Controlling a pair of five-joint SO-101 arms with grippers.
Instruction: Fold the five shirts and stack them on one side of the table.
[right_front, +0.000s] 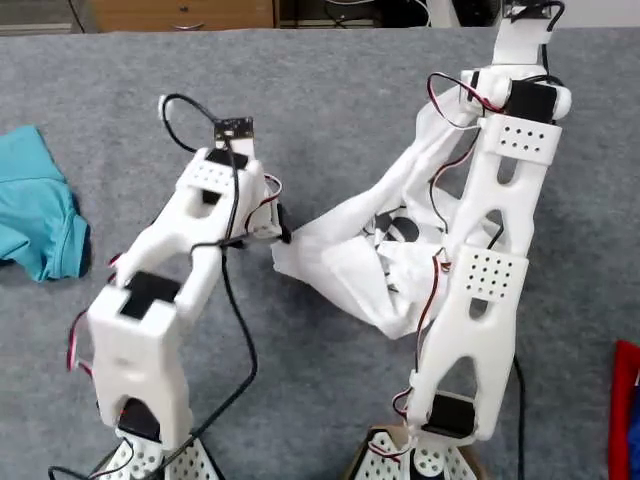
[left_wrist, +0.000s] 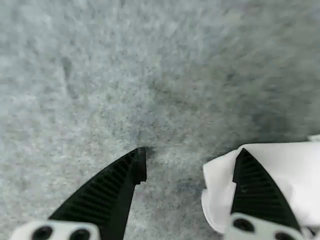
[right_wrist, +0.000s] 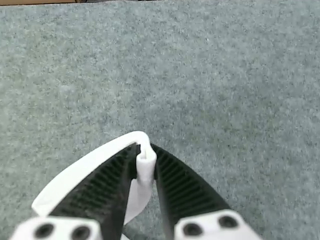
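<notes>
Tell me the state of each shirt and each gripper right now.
White shirt: unfolded, bunched, one end raised off the table.
Teal shirt: unfolded, crumpled, lying on the table.
Left gripper: jaws open, one at the white shirt's edge.
Right gripper: jaws shut on the white shirt.

Shirt (right_front: 350, 265): lying on the surface (right_front: 330, 100) between my two arms, one fold being pinched between my right fingers (right_wrist: 175, 175). My left fingers (left_wrist: 115, 187): spread down at the surface at its left edge, one over the shirt, one over bare surface. Second shirt (right_front: 40, 215): lying at the far left edge. Further cloth (right_front: 625, 410): lying at the right edge, near side.
</notes>
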